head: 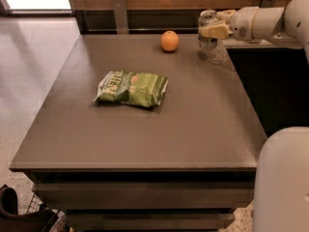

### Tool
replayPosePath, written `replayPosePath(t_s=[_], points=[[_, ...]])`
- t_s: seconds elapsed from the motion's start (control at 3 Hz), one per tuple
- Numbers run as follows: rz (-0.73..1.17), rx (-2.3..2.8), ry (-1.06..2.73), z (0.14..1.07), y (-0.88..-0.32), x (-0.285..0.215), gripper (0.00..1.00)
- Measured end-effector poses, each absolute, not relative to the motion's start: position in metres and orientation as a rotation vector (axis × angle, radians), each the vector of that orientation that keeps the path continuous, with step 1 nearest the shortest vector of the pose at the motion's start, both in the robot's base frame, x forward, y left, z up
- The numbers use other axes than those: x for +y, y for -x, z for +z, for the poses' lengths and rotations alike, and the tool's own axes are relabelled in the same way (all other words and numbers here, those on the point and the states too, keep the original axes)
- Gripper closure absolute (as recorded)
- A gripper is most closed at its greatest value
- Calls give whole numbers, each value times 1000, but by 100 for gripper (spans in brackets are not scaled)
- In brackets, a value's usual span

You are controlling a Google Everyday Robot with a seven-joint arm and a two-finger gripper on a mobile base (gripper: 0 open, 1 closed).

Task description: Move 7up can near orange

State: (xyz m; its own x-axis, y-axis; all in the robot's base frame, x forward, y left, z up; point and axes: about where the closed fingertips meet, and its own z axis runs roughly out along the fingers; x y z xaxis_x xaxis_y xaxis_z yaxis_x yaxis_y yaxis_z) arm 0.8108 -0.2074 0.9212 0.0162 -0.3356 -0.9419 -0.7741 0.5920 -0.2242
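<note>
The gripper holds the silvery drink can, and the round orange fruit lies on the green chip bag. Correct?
No: the camera view shows the round orange fruit on the brown table, apart from the green chip bag. The gripper holds the silvery drink can.

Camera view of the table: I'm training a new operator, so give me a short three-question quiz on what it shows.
1. True or false: the gripper is shut on the 7up can near the far right corner of the table.
2. Fill in: in the camera view, the orange sits to the ___ of the 7up can.
3. Which thing lies nearest the table's middle? A the orange; B the green chip bag; C the 7up can.

Key: 1 true; 2 left; 3 B.
</note>
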Motion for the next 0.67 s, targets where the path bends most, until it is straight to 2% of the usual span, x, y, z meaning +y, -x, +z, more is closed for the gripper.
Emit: replayPosePath(t_s=[0.67], points=[[543,1546,911,879,-811,-191,99]])
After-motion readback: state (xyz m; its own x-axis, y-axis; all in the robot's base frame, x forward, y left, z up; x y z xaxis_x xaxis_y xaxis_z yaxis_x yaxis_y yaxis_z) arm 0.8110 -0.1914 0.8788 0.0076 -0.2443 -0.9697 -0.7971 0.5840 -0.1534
